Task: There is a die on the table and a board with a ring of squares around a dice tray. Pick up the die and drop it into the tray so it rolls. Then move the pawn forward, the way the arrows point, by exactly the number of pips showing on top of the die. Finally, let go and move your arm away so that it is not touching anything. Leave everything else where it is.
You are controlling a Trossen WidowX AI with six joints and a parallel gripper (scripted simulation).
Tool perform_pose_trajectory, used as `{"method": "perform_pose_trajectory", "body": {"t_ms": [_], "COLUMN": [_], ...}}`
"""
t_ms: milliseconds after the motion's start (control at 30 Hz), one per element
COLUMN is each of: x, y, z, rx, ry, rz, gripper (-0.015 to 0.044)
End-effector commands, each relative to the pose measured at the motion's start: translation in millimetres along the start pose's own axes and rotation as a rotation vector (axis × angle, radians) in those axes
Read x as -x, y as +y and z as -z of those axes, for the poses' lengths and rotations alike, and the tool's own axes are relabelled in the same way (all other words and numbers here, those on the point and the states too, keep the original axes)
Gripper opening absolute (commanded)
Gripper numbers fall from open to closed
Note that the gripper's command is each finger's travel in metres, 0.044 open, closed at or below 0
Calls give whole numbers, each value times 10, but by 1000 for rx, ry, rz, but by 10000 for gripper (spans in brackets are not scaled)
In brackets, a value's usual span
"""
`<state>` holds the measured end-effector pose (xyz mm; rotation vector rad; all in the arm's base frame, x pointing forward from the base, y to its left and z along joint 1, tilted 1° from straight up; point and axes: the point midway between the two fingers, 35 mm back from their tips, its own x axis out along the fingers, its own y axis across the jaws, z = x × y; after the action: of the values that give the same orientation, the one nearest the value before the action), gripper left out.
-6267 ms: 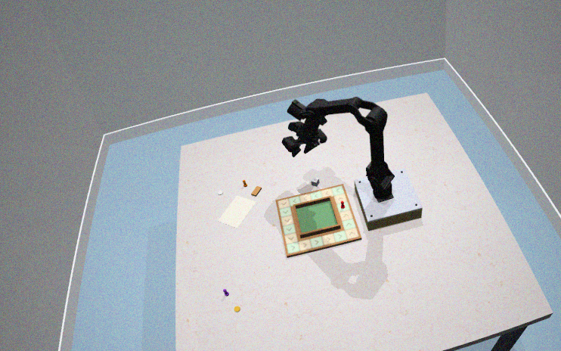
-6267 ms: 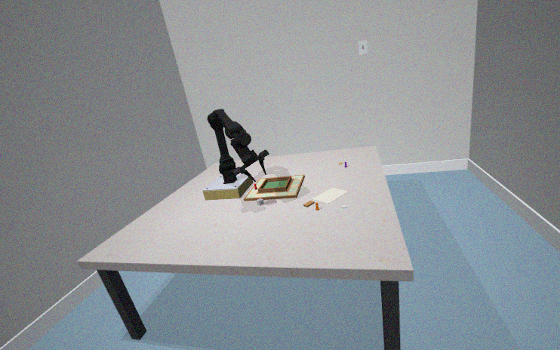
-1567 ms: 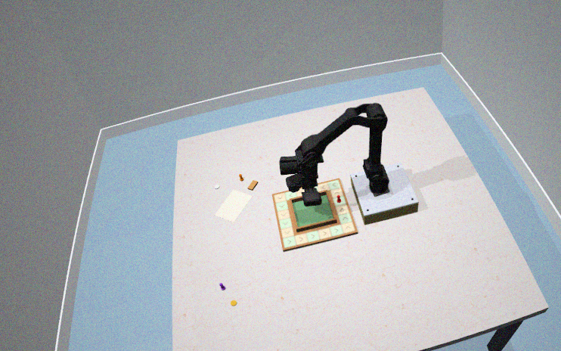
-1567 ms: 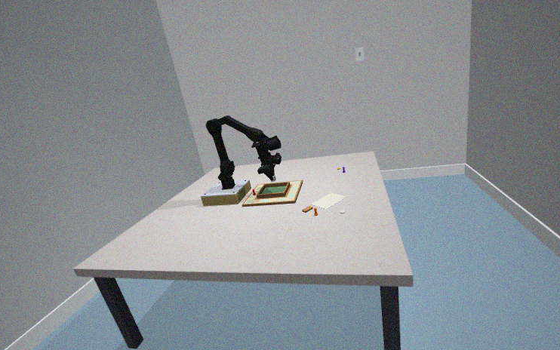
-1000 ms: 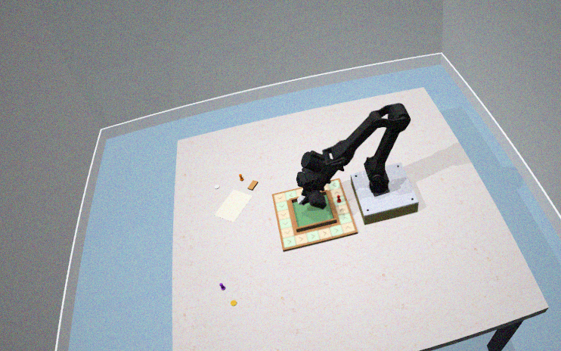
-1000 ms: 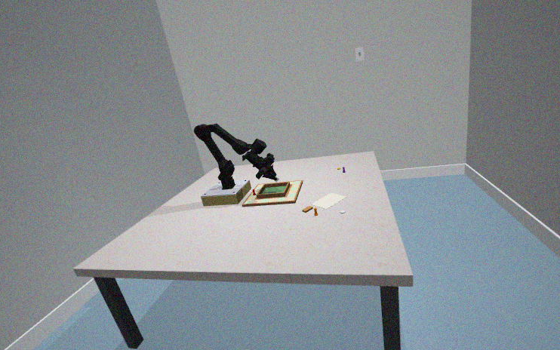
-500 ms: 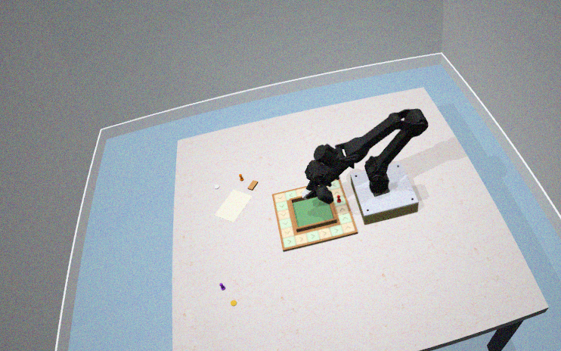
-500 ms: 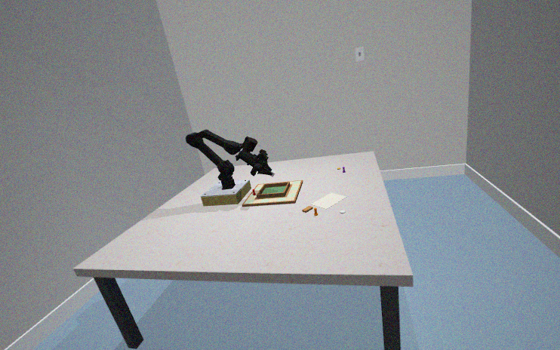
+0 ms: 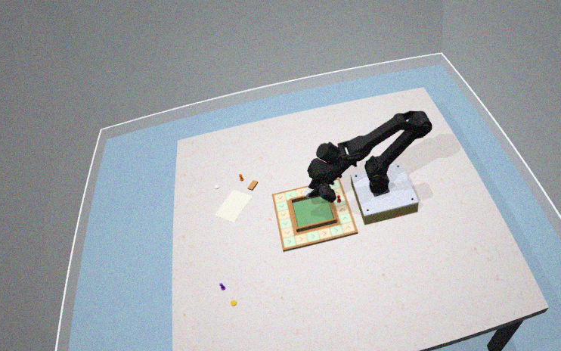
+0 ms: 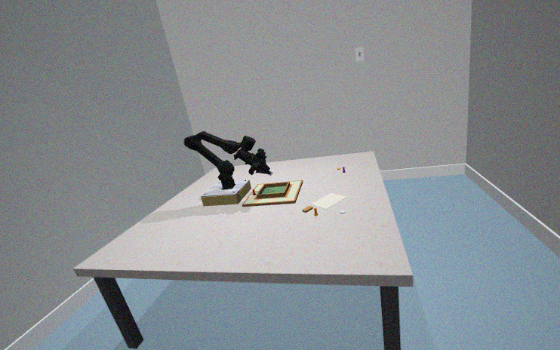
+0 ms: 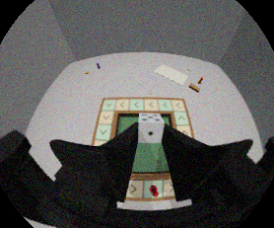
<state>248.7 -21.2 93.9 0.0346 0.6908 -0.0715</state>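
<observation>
My gripper [image 9: 309, 194] [image 10: 269, 172] [image 11: 149, 125] is shut on the white die [image 11: 151, 128]. In the wrist view one die face shows a single dark pip and the face above it shows several. The gripper holds the die in the air above the board [image 9: 312, 236] [image 11: 137, 105], by the dice tray [image 9: 311, 217] [image 10: 269, 191] [image 11: 150, 162] with its green floor and brown walls. The red pawn [image 9: 338, 199] [image 10: 253, 191] [image 11: 154, 190] stands upright on a square on the side of the ring nearest the arm's base.
A cream sheet [image 9: 234, 206] [image 10: 329, 201], a brown block [image 9: 252, 184] [image 10: 307, 209], an orange pawn [image 9: 240, 177] [image 10: 315, 212] and a small white disc [image 9: 217, 187] lie beyond the board. A purple pawn [image 9: 222, 286] and a yellow disc [image 9: 234, 302] are farther off.
</observation>
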Motion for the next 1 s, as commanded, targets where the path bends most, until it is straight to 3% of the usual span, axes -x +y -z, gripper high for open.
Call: {"method": "perform_pose_trajectory", "body": {"t_ms": [0, 33, 333, 600, 700, 967], "x": [-1, -1, 9, 263, 221, -7], "y": [0, 0, 0, 0, 0, -3], "z": [-1, -1, -15, -303, -291, -204], "rx": [0, 0, 0, -4, -5, -6], "ry": [0, 0, 0, 0, 78, 483], "rz": [0, 0, 0, 4, 4, 3], "gripper": [0, 0, 236, 440, 440, 440]}}
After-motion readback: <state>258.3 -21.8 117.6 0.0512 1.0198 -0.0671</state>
